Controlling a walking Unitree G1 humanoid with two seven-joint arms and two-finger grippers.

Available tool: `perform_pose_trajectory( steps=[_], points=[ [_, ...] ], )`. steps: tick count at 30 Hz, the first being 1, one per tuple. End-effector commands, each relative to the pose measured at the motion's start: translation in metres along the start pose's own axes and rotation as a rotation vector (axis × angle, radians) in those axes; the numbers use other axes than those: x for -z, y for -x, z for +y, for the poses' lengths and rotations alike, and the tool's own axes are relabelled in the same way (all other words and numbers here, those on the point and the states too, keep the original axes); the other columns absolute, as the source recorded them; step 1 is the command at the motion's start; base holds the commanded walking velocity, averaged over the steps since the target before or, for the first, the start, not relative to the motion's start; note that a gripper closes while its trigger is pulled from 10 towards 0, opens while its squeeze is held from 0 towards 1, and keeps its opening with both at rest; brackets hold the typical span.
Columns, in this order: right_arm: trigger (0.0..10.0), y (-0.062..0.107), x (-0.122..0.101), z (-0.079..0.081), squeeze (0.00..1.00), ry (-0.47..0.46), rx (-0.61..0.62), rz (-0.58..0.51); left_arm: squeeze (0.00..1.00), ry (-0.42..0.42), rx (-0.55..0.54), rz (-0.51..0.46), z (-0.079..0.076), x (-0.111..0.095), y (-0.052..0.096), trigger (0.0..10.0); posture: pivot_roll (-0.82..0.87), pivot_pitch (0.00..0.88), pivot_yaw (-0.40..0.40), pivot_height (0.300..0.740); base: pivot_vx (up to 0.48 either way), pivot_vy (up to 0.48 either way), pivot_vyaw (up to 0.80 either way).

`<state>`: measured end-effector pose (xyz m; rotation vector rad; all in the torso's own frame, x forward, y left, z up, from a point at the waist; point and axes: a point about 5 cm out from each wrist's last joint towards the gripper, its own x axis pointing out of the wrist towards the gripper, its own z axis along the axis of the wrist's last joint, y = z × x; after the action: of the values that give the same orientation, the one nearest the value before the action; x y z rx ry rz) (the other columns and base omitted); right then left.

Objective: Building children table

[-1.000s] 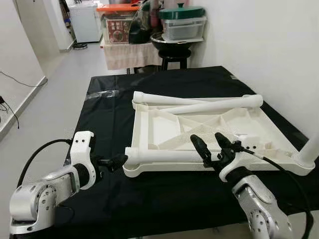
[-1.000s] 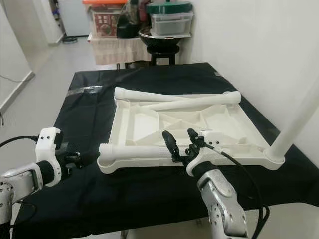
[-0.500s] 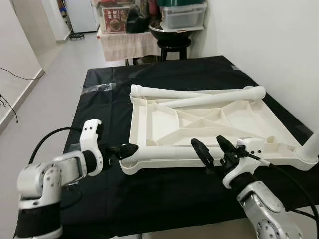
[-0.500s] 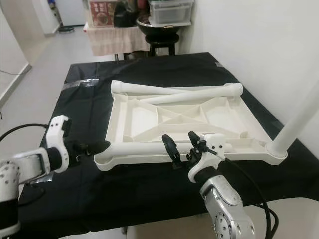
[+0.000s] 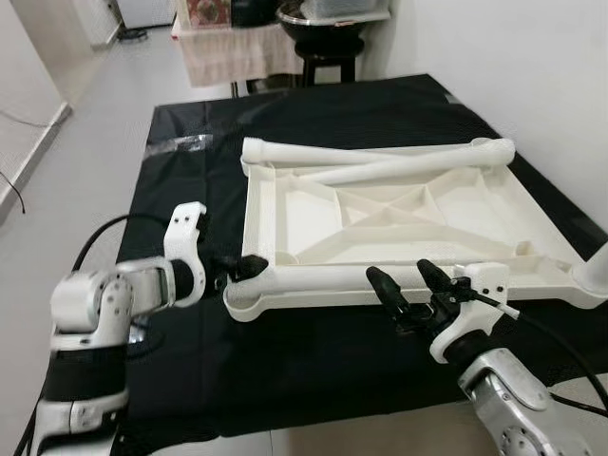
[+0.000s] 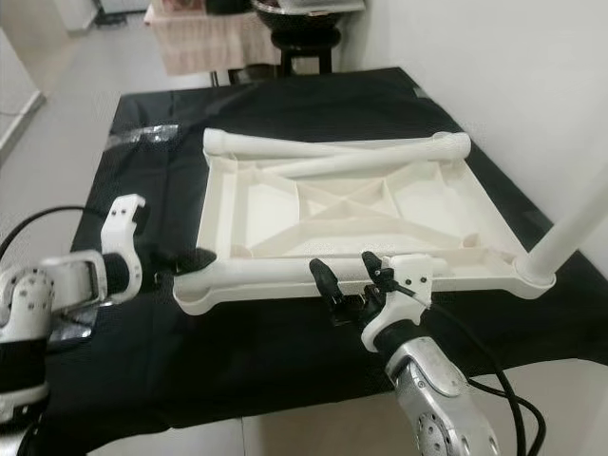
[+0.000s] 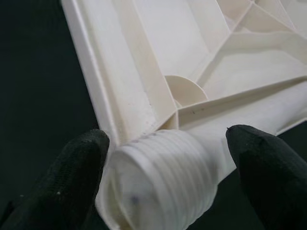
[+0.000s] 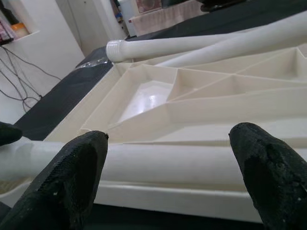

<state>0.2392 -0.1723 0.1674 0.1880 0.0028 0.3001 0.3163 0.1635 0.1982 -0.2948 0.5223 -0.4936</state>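
Head views: upturned white tabletop (image 5: 399, 214) lay on a black cloth (image 5: 190, 190). A loose leg (image 5: 323, 277) lay along its near edge, two more (image 5: 380, 157) at the far edge.
Left wrist: left claw (image 7: 168, 163) stood apart, fingers (image 7: 72, 163) flanking the leg's threaded end (image 7: 158, 182); contact could not be told.
Right wrist: right claw (image 8: 168, 158) stood apart, the same leg (image 8: 158, 165) just beyond and between its fingers (image 8: 266, 163), tabletop (image 8: 192, 91) behind.
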Motion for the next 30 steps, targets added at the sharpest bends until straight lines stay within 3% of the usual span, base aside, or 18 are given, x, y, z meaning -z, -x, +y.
perform_pose_trajectory(
  steps=[1, 6, 17, 30],
  points=[
    [10.0, 0.003, 0.0, 0.004, 0.0, -0.007, -0.009, 0.008, 0.0, 0.022, 0.045, 0.04, -0.006, 0.005, -0.004, 10.0, -0.19, 0.152, 0.034, 0.74, 0.0, 0.0, 0.0],
    [10.0, 0.004, 0.001, 0.004, 0.0, -0.02, -0.005, 0.008, 0.0, 0.021, 0.096, 0.065, -0.019, 0.008, -0.006, 10.0, -0.18, 0.149, 0.04, 0.74, 0.0, 0.0, 0.0],
    [10.0, 0.002, 0.002, 0.004, 0.0, -0.037, -0.002, 0.015, 0.0, 0.024, 0.036, 0.051, -0.016, 0.008, 0.006, 10.0, -0.17, 0.13, 0.037, 0.74, 0.0, 0.0, 0.0],
    [10.0, -0.001, 0.002, 0.006, 0.0, -0.051, -0.008, 0.005, 0.0, 0.044, 0.13, 0.05, -0.041, 0.015, 0.005, 10.0, -0.16, 0.133, 0.044, 0.74, 0.0, 0.0, 0.0]
  ],
)
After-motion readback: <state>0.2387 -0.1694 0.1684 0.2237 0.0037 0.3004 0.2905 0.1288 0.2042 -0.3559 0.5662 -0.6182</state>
